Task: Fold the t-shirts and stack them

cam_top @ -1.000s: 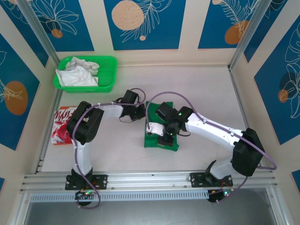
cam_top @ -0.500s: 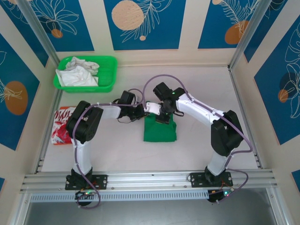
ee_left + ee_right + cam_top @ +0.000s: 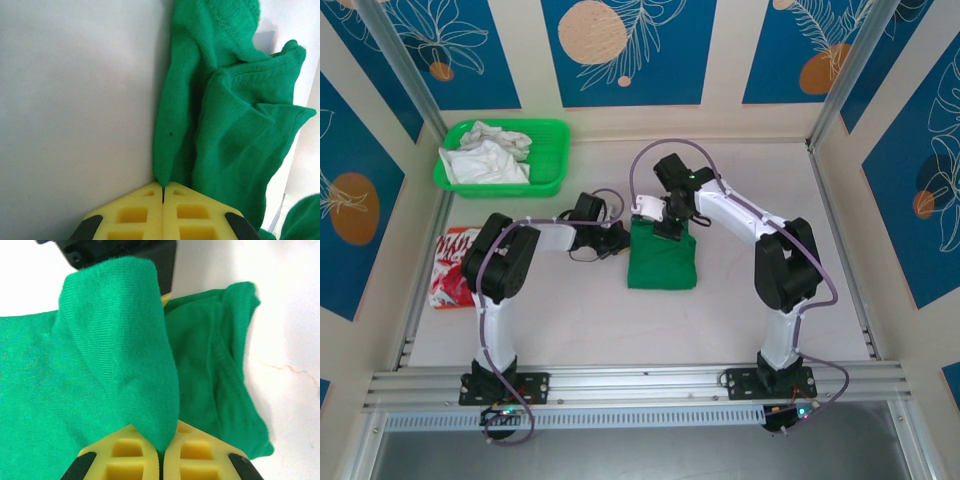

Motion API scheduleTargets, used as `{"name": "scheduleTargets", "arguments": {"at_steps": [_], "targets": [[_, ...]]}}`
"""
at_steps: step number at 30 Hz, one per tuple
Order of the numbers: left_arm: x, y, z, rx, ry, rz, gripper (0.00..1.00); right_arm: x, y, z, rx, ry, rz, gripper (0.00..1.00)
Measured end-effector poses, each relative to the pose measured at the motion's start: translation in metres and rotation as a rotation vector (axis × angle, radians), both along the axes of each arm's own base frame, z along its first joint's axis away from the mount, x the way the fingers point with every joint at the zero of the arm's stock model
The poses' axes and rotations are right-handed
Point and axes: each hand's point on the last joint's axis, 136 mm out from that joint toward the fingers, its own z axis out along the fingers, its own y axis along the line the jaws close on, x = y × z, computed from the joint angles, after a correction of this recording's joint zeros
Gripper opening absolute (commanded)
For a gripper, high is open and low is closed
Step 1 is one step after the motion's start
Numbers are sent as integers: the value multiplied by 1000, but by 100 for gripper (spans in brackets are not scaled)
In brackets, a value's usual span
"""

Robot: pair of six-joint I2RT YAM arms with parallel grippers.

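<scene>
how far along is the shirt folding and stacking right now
Done: the green t-shirt is folded into a compact rectangle. In hand: the left hand and right hand are both shut on its cloth near the far edge, fold not released. Left: the red t-shirt lies apart at the left side of the table, so nothing is stacked yet.

White arms [image 3: 735,213], black joints [image 3: 500,262], purple cables [image 3: 633,172], yellow claw fingers [image 3: 132,215]
</scene>
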Motion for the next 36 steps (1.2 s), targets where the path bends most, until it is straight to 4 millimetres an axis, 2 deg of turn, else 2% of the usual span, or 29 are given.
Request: {"name": "scheduleTargets", "arguments": {"at_steps": [15,24,29,32,36], "targets": [[0,0,0,-10,22,-8,0,38,-4,-7,11,-20,-6,0],[0,0,0,-11,24,-9,0,48,1,-31,-2,2,-1,1],[0,0,0,-11,24,-9,0,54,4,-37,3,-9,-2,4],[0,0,0,-11,24,-9,0,60,6,-42,9,-25,-3,11],[0,0,0,-11,25,-9,0,70,8,-53,5,-47,-8,29]]}}
